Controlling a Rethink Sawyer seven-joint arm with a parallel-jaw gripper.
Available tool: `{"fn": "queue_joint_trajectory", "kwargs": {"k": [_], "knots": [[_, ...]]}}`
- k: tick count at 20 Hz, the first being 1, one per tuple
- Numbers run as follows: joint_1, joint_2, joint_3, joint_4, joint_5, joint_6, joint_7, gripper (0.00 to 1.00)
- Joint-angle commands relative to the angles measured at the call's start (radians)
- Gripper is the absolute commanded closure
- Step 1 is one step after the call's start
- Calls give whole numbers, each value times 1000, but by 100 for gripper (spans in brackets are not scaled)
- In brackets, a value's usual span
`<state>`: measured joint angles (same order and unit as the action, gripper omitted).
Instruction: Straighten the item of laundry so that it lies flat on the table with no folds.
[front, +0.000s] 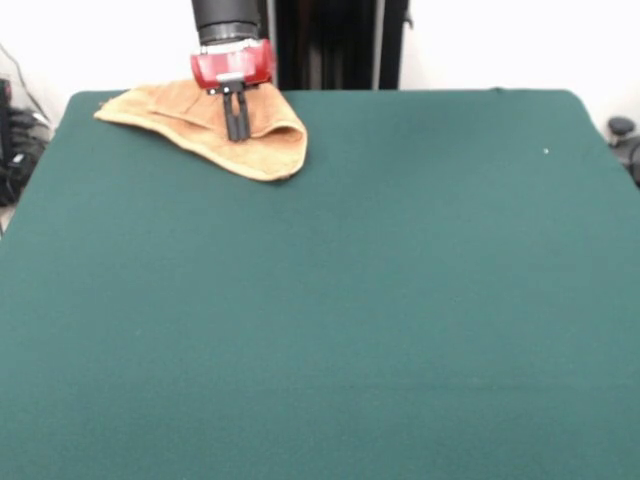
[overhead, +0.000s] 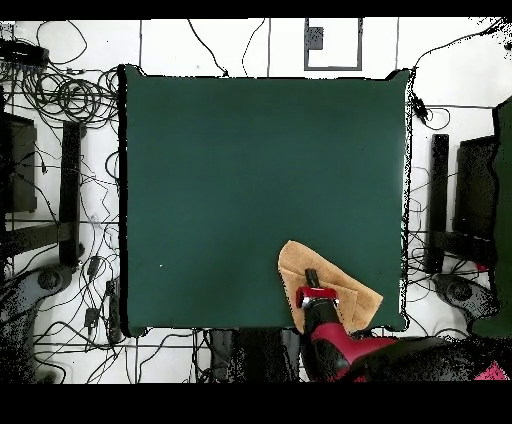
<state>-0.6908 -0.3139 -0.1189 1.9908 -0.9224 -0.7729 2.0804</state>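
In the front view the towel (front: 200, 125) sits at the far left corner of the tabletop (front: 330, 300), close to the robot's side, its left tip almost at the tabletop's edge. It is not flat: it makes a rough triangle, with one part doubled over another and a rounded fold at its right end. That bunched shape is the reason the arm is here, since the folded layer has to be pulled off the layer beneath before the cloth can spread.

Just right of the towel's middle, the tool (front: 237, 125) points down at a slant onto the cloth, its two dark prongs close together with only a thin gap. Whether they pinch any cloth I cannot tell; the tips seem to touch it.

From overhead, the towel (overhead: 325, 290) lies near the tabletop's bottom edge, right of centre, with the tool (overhead: 312, 277) over its middle. To the right, the tabletop is open, probably where the cloth can be drawn out.
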Motion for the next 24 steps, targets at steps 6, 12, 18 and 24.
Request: {"fn": "queue_joint_trajectory", "kwargs": {"k": [6, 12, 18, 24], "knots": [[99, 132, 40, -211, 51, 94, 12, 100], [90, 267, 76, -309, -28, 103, 53, 100], [102, 326, 101, -393, -125, 153, 135, 100], [74, 389, 124, -486, -200, 64, 224, 100]]}}
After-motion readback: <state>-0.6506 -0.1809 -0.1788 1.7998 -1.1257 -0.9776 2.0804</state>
